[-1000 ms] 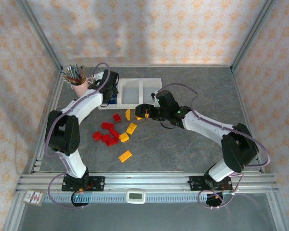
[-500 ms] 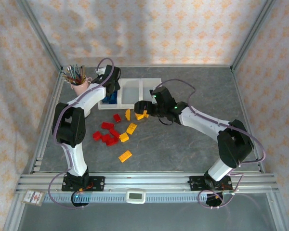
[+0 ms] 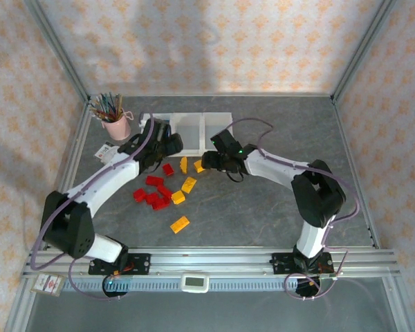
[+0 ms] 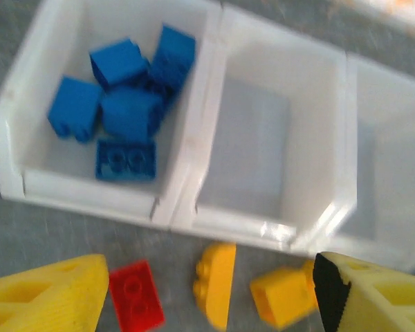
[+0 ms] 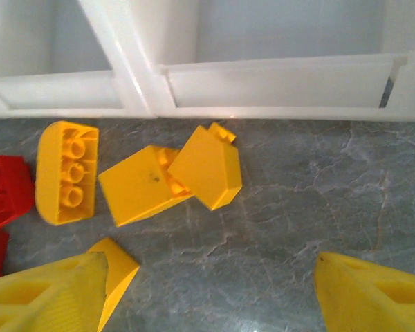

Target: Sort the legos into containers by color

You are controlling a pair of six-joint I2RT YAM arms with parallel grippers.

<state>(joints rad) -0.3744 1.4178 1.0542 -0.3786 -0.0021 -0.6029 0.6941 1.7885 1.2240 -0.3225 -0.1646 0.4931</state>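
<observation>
L gripper (image 3: pixel 167 145) pulled back off left bin (image 4: pixel 28 187), jaws wide, empty; blue bricks (image 4: pixel 128 111) inside. R gripper (image 5: pixel 209 266) shifted over yellow bricks (image 5: pixel 166 180), jaws wide, nothing held.

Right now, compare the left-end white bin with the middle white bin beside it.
The left-end translucent white rectangular bin holds blue plastic bricks; the middle white bin holds none. The left-end bin ends the row; the middle bin has neighbours both sides. Both are open-topped and joined.
</observation>
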